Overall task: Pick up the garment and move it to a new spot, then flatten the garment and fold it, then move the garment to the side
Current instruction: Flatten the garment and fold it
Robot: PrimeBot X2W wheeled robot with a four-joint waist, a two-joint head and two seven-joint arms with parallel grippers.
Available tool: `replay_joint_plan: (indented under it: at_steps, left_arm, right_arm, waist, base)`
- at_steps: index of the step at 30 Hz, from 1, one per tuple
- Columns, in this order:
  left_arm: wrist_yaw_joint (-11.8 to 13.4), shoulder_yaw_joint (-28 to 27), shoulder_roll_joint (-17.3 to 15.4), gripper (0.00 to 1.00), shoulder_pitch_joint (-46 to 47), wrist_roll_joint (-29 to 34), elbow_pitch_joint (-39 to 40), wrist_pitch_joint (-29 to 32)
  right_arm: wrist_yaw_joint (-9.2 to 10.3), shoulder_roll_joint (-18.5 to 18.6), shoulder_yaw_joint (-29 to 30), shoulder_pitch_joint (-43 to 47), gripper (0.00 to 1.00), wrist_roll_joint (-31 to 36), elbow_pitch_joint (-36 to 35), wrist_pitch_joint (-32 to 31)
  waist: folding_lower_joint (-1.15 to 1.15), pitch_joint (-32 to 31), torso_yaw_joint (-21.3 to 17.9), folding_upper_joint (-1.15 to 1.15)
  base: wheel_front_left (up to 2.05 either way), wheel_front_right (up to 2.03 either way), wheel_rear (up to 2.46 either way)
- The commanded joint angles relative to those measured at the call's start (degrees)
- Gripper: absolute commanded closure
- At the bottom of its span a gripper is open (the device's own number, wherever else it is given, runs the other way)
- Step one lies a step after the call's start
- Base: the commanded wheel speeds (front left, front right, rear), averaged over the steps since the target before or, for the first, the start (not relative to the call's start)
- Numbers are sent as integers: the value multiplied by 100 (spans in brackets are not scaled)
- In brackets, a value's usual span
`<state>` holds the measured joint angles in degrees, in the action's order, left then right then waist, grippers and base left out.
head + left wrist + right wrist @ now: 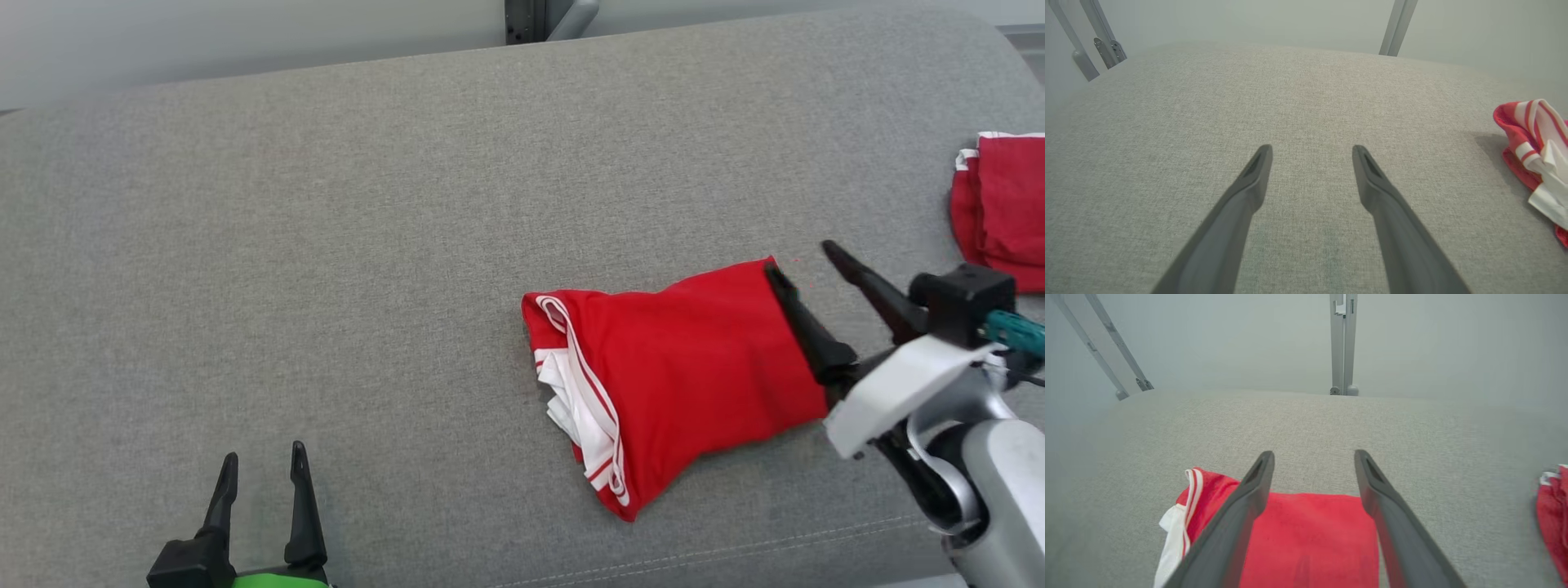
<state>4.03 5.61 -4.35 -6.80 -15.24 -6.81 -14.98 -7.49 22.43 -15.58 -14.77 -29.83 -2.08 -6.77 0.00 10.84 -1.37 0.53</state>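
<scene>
Garment, red with white striped trim: folded, laid flat on the grey cushion, right of its middle. Right gripper: fingers spread wide at the garment's right edge, nothing clasped between them. Left gripper: fingers likewise parted and empty, held low at the near left, well apart from the garment. Second red cloth: noted at the cushion's far right.

grey fabric surface, second red cloth, metal posts
</scene>
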Motion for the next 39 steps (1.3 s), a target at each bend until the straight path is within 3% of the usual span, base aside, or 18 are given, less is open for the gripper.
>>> replay_joint_plan:
  at_steps: [1,6,11,15,17,18,29,39]
  left_arm:
    - [-39,1,12,0,-78,31,16,-24]
    - [-70,24,39,0,-54,83,61,-24]
    - [-101,-42,61,0,-49,179,192,-24]
    - [-114,-122,83,0,-81,245,333,-20]
    - [-143,-140,91,0,-63,282,400,-20]
    - [-159,-149,94,0,-33,303,442,-20]
    - [-244,-200,131,0,161,435,552,-20]
    - [-246,-170,142,0,192,342,500,-19]
  right_arm:
    - [1,42,248,185,0,341,-34,151]
    - [1,-223,938,686,0,1289,282,1049]
    - [3,-513,1126,985,0,1772,1005,1904]
    - [3,-759,1087,832,0,1964,1467,2158]
    - [3,-872,937,672,92,2032,1645,2196]
    - [3,-915,825,576,100,2063,1677,2196]
    - [5,-1471,-430,-22,100,2442,2440,2198]
    - [5,-1784,-1213,-384,100,2230,3394,2198]
  waist:
    - [0,-60,-74,-53]
    - [0,-99,-85,-53]
    - [0,-145,-11,-53]
    - [0,-116,8,-53]
    - [0,-65,10,-53]
    - [0,-26,16,-53]
    - [0,211,224,-53]
    - [0,182,319,-53]
  base:
    - [0,0,0]
    - [0,0,0]
    - [0,0,0]
    - [0,0,0]
    - [0,0,0]
    - [0,0,0]
    - [0,0,0]
    - [0,0,0]
